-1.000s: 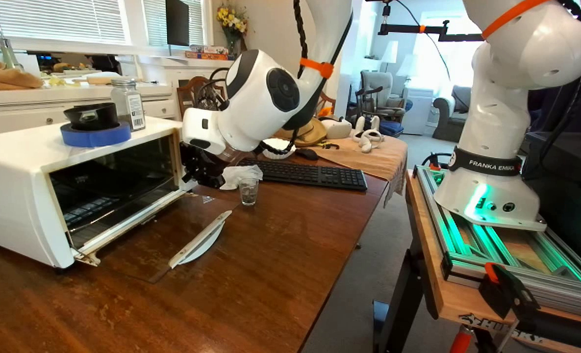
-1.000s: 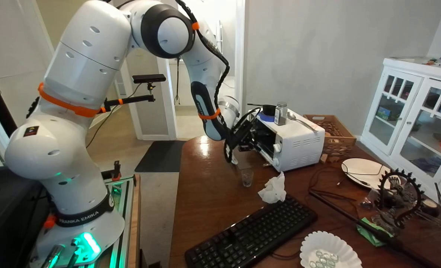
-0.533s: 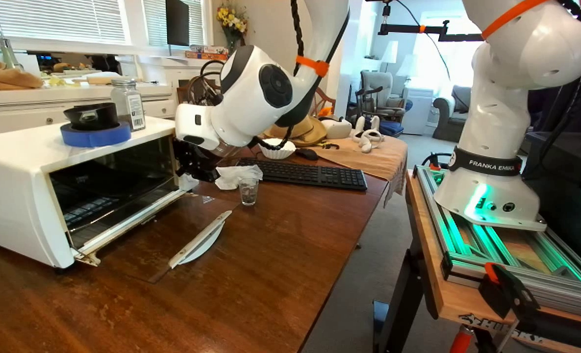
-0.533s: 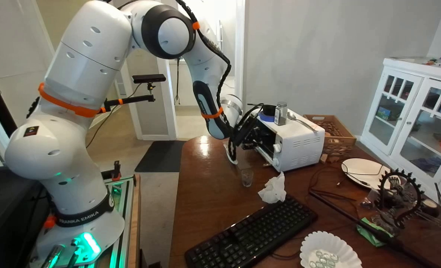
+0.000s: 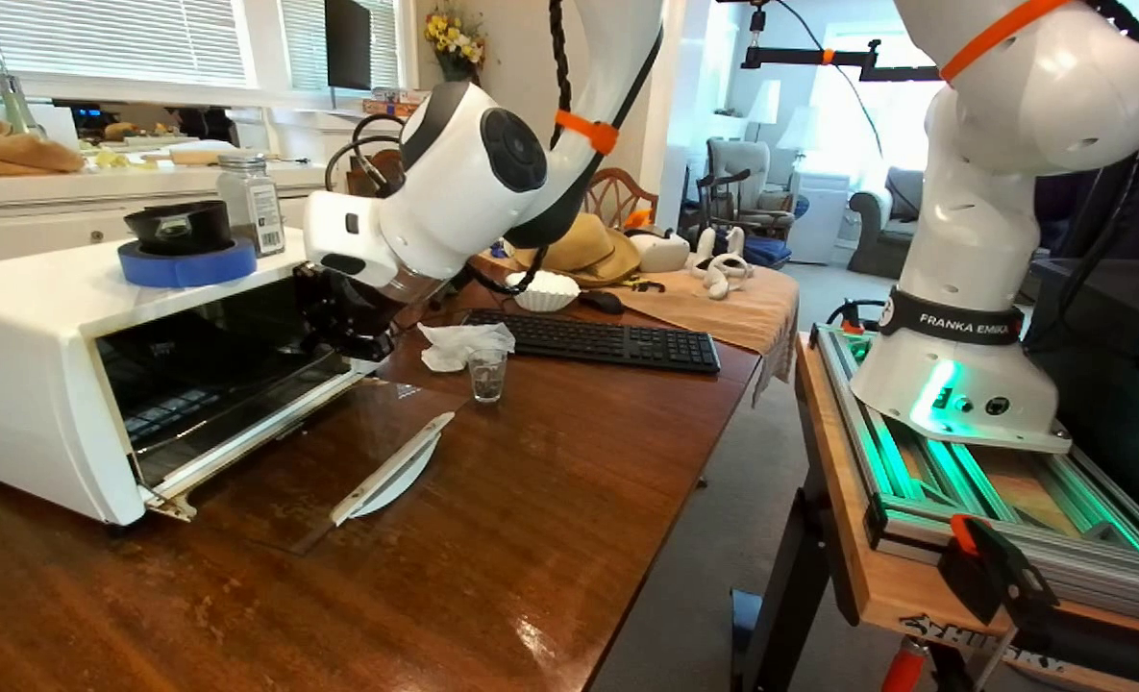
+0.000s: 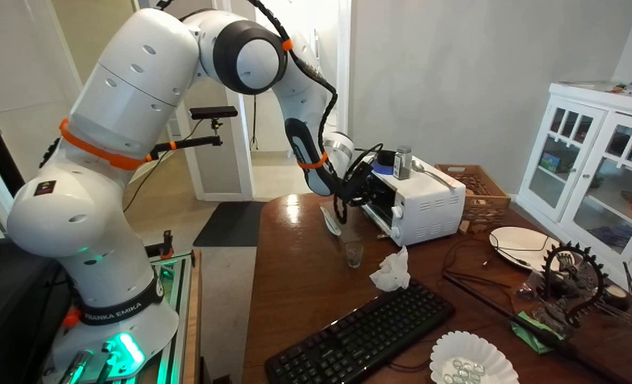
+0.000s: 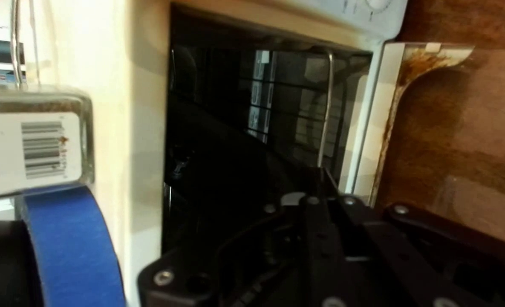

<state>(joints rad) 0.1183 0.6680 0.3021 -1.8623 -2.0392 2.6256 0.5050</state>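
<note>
- Room: home interior. Wooden table [image 5: 531, 500] carries the setup; white glass-fronted cabinet [image 6: 593, 160] stands beyond it in an exterior view.
- Gripper [image 7: 321, 187]: jaws fully together, nothing seen between them. Contact with the oven cannot be told.
- Toaster oven [image 5: 21, 365]: ahead of the fingertips, set well back from the table edge nearest the robot base. Gripper is at its open front; unclear whether the tips are past the frame.
- Oven door [image 5: 324, 457]: lowered, lying out over the tabletop toward that same edge.
- Interior: mostly dark; wire rack [image 5: 170, 411] visible.
- Oven top: blue tape roll [image 5: 187, 267], glass jar [image 5: 259, 207] just beside it, spoon [image 6: 432, 174] near the jar.
- Drinking glass [image 5: 487, 380]: upright, near a door corner.
- Crumpled tissue [image 5: 463, 348]: near the glass, at one end of the keyboard [image 5: 627, 348].
</note>
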